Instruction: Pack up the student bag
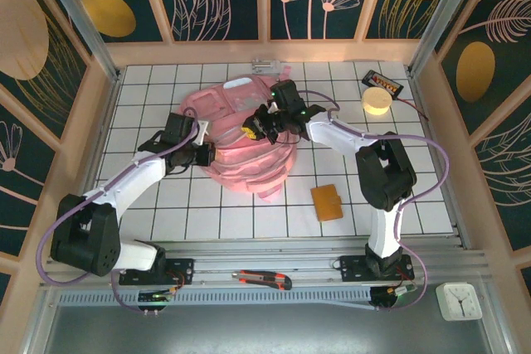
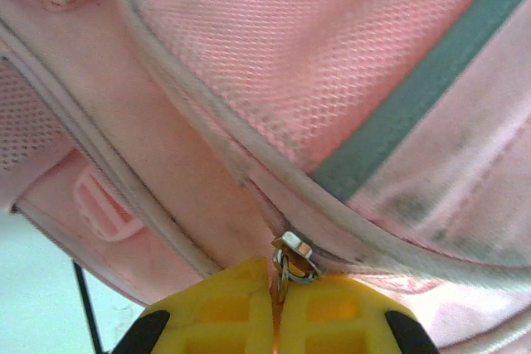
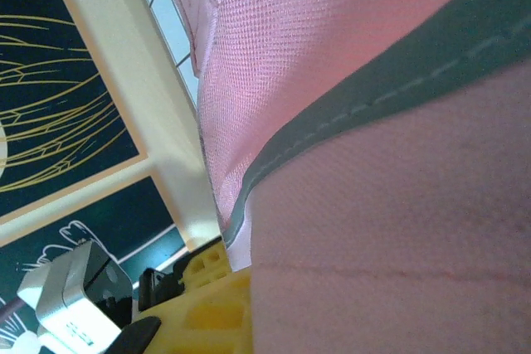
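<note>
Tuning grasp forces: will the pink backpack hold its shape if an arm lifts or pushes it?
Probably floppy: the student bag lies slumped and creased, so it would likely sag or bunch, not slide whole. Its mesh fabric looks grippy, not slippery. Tugging the zipper pull pinched in the left claw may drag cloth along.

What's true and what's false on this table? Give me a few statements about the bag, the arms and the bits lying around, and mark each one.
1. The left gripper is pinching the zipper pull of the student bag. True.
2. The orange wallet is inside the bag. False: it lies on the table, to the right of the bag.
3. The roll of yellow tape sits near the table's far right corner. True.
4. The utility knife rests on the bag. False: it lies at the near edge, between the arm bases.
</note>
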Robot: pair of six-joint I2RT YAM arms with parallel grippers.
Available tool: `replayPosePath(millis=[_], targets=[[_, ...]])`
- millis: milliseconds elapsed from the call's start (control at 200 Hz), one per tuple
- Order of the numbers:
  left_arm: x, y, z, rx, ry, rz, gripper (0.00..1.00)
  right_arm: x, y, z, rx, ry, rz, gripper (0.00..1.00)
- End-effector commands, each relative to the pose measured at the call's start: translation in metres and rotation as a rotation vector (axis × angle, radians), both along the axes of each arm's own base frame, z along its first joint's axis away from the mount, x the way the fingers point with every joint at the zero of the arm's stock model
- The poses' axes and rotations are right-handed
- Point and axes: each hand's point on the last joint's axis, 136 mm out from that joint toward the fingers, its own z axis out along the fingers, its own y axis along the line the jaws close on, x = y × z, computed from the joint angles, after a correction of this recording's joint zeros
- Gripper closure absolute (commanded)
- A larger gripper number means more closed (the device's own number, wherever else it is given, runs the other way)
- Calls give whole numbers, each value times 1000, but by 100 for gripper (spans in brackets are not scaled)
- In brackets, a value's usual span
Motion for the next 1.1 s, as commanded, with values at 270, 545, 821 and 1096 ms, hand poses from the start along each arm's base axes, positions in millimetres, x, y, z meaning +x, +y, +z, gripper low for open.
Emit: replayPosePath(millis=[270, 545, 821, 1096], targets=[[13, 76, -22, 237, 52, 244, 100, 8, -22, 25, 7, -74, -6, 100], [8, 66, 32, 164, -137, 178, 2, 14, -12, 32, 27, -93, 32, 100], [4, 29, 94, 12, -368, 8, 1, 19, -21, 22, -39, -107, 28, 74], [11, -32, 105, 15, -469, -234, 1, 30, -54, 12, -122, -119, -31, 66]])
